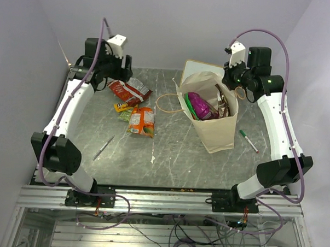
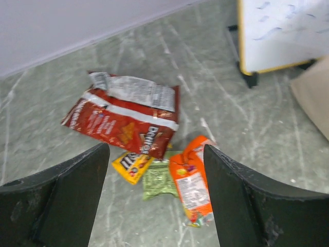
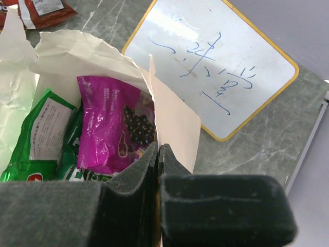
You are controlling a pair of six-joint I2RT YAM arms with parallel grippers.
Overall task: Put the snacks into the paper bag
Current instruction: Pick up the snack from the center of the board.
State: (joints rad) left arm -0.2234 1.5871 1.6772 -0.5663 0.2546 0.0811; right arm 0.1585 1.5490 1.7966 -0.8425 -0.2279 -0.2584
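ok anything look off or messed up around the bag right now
Nothing looks spilled or torn. The paper bag has a crumpled rim, pulled out of shape where the shut right gripper pinches it. Four snacks lie in a loose overlapping heap on the table, outside the bag.

A: Item one, top view: we look down from above and behind the arm bases (image 1: 90, 197), far off, taking in the whole table (image 1: 169, 151).
B: Item two, left wrist: we face down and forward, near the red packet (image 2: 123, 121).
A: Item three, right wrist: nearest, over the paper bag (image 3: 175, 123).
B: Shared by both wrists: whiteboard (image 2: 282, 31), red packet.
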